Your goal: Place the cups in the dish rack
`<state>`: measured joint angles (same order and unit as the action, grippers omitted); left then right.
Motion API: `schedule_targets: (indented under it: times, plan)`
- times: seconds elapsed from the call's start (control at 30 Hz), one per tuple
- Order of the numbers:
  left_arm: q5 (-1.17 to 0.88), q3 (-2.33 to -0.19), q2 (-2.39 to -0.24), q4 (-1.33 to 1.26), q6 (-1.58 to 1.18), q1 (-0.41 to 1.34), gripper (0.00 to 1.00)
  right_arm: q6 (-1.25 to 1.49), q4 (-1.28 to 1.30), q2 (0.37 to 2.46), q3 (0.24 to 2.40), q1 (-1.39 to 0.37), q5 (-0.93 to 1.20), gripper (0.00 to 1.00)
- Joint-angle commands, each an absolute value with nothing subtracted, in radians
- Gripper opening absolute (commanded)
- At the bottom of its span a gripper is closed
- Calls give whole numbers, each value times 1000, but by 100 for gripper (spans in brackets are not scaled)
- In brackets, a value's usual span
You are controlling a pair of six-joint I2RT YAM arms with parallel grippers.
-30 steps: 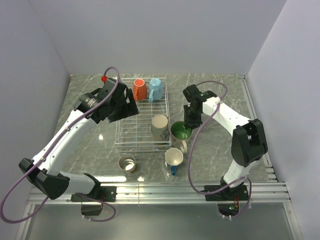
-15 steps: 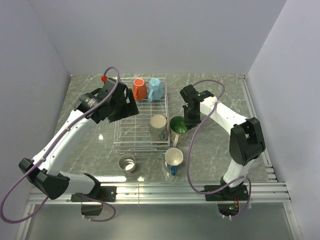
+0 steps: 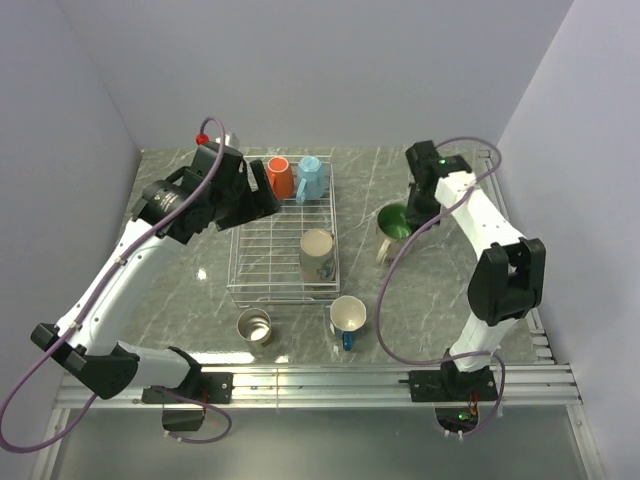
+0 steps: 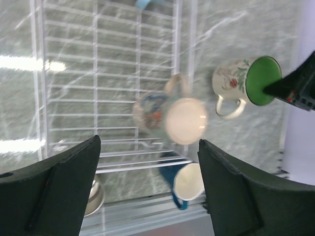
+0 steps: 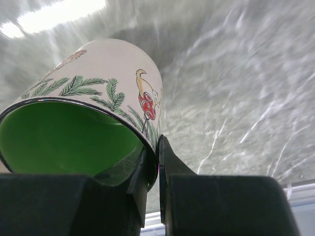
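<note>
**Green-lined mug held out to the right of the rack**

The right gripper (image 5: 153, 147) is closed on the rim of the white pine-patterned, green-lined mug (image 5: 93, 93). One finger is inside the cup and one is against the outer wall, so the thin wall is pinched between them. Held by the lip this way, the mug hangs tilted. It appears to be off the grey marbled table (image 3: 430, 300), well to the right of the rectangular silver-white wire dish rack (image 3: 280, 292) and about level with its middle. The left gripper (image 3: 258, 203) hovers over the rack's far left part, fingers spread wide and holding nothing, probably parked there so its camera looks down over the grid. Inside the rack, the orange mug (image 3: 279, 177) and the light blue mug (image 3: 312, 178) sit side by side against the far end. The beige mug (image 3: 318, 250) sits by the right wall toward the near end, which leaves the middle rows open. Two cups wait outside: the dark blue mug with a cream inside (image 3: 348, 316) just off the rack's near right corner, and the shiny steel mug (image 3: 254, 325) just off its near edge, toward the left. By this count three of six are loaded, and the carried mug needs to travel left over the right wall
</note>
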<state>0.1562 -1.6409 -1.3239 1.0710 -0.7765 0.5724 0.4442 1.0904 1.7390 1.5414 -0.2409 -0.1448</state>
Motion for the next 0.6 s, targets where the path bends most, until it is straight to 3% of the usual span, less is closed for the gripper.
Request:
schedule_targets:
  times: [0.0,0.17,0.33,0.43,0.57]
  plan:
    - [74,-1732,-1313,1000,-758,568,87,466,1123,1612,1727,-212,-111,0]
    - [-170,-1740,-1295,798,-776,543,89,512,1099,1545,1876,-157,87,0]
    - [-487,-1578,-1220,470,-906,519,91,629,948,1462,1885,-94,398,0]
    - [-625,-1456,-1178,208,-1034,491,94,773,732,1384,1777,-90,601,0]
    - [-727,-1349,-1164,-55,-1208,479,96,1038,250,1238,1536,-89,750,0]
